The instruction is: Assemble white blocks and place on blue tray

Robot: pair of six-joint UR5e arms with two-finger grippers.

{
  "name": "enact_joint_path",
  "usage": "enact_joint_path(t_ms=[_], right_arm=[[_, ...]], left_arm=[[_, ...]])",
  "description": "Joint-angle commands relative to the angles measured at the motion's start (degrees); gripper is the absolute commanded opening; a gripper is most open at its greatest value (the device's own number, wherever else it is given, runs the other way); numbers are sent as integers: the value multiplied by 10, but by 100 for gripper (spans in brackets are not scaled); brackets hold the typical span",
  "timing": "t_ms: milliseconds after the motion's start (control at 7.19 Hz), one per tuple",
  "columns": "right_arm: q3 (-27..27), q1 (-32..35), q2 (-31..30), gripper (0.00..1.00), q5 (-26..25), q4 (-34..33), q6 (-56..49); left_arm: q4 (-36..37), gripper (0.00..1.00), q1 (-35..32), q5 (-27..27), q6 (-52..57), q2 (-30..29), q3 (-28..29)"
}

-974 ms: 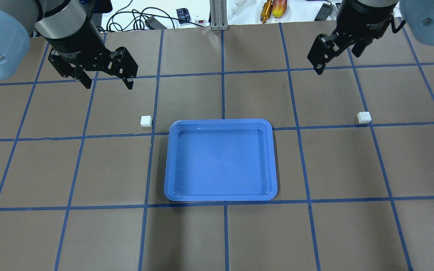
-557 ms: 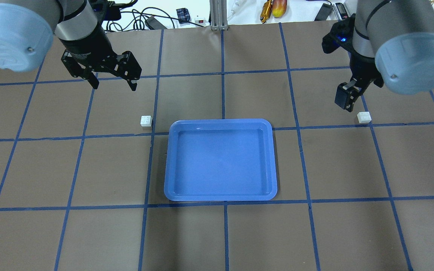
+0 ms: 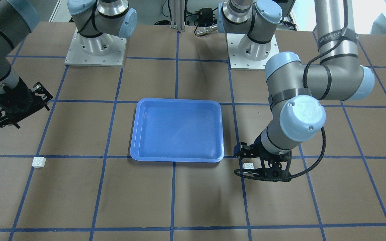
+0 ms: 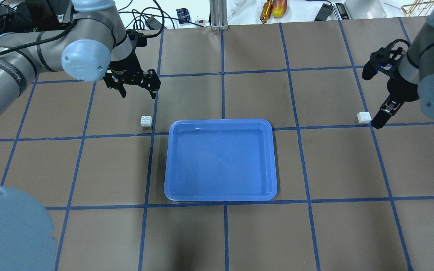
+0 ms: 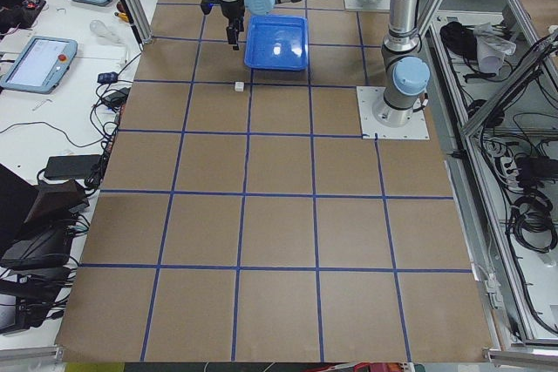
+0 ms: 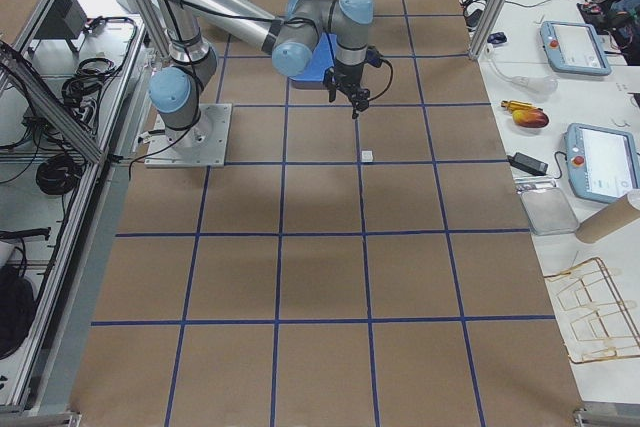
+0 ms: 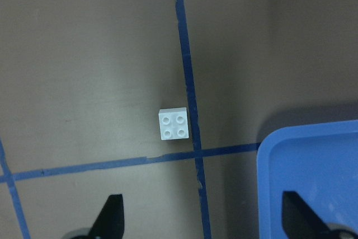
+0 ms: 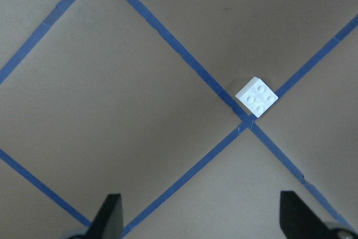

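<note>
One white block (image 4: pixel 146 121) lies on the brown table just left of the blue tray (image 4: pixel 167 162), studs up. My left gripper (image 4: pixel 138 95) hovers open behind it. In the left wrist view the block (image 7: pixel 174 123) sits ahead of the spread fingertips (image 7: pixel 112 216), with the tray corner (image 7: pixel 313 183) at the right. The other white block (image 4: pixel 363 117) lies far right. My right gripper (image 4: pixel 382 118) hangs close beside it, open and empty. In the right wrist view this block (image 8: pixel 257 97) lies ahead of the fingertips (image 8: pixel 109 214).
The blue tray holds nothing. Blue tape lines grid the table. Cables, a yellow tool and a metal post (image 4: pixel 217 15) sit past the far edge. The arm bases (image 3: pixel 94 50) stand at the robot's side.
Both arms have come down and in toward their blocks. The left gripper moved right, nearer the left block. The right gripper moved right and down beside the right block. Blocks and tray have not moved.
</note>
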Motion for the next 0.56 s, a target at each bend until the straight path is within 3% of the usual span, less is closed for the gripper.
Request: enact_joint_path(t_ms=[0,417], right_arm=[[3,-83,46,100,122,-34,-205],[-7,-143,127,100,248,-78,-414]], left_arm=[[39,100,1,3,24,-49,-7],[51,100,10,3,23,-53,-41]])
